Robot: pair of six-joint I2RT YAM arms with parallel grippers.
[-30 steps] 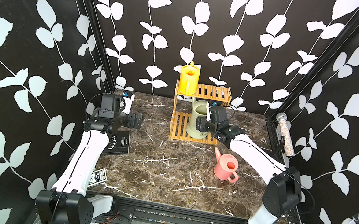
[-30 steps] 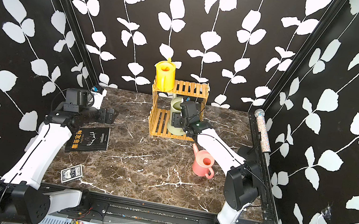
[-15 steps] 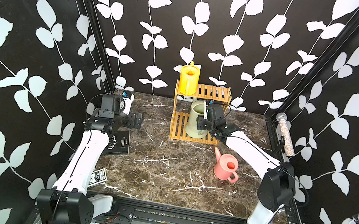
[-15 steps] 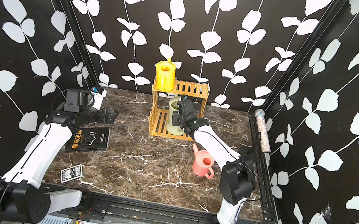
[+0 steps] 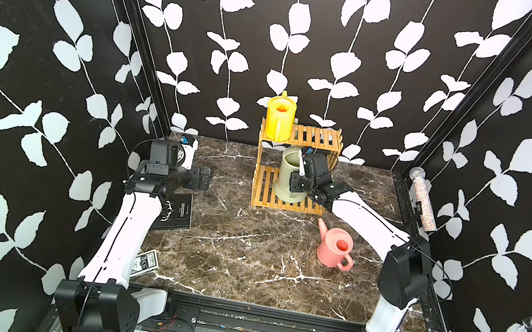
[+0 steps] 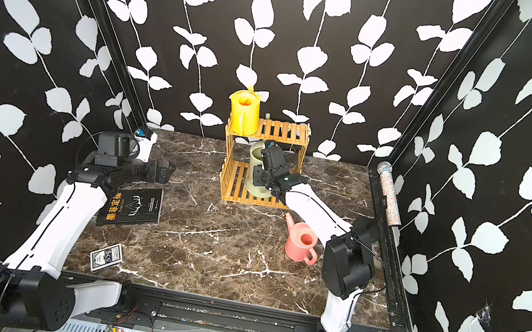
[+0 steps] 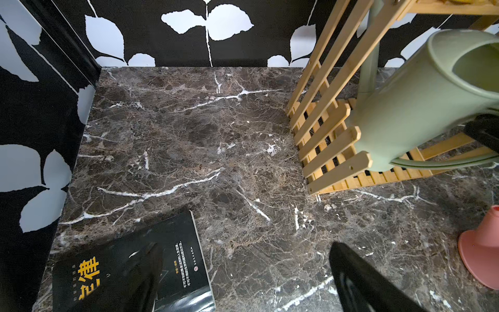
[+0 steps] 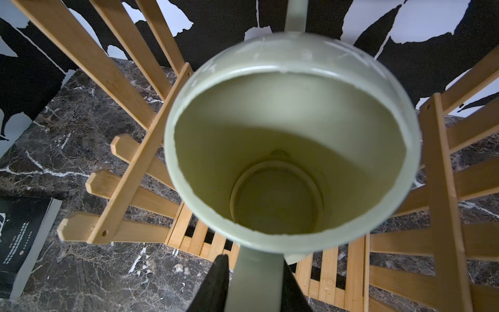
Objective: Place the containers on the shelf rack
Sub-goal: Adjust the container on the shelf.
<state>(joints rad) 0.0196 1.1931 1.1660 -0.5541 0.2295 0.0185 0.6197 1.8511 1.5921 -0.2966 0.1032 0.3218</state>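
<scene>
Green watering can (image 5: 283,179), mid-frame on the lower shelf of the rack (image 5: 321,138): likely light, stiff, slick plastic; best held by its handle (image 8: 256,293), the right pincer (image 8: 253,266) closing on it; left pincer (image 7: 244,248) gaping.

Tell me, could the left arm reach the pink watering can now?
Probably yes, at a stretch. The open left end effector hovers near the book; only marble table lies between, but the pink watering can stands far across, beside the right arm.

The whole table (image 5: 243,250) is seen from high above its front edge in both top views. The rack (image 7: 332,136) is shared by both wrist views, the right one close above the green can (image 8: 291,162).
</scene>
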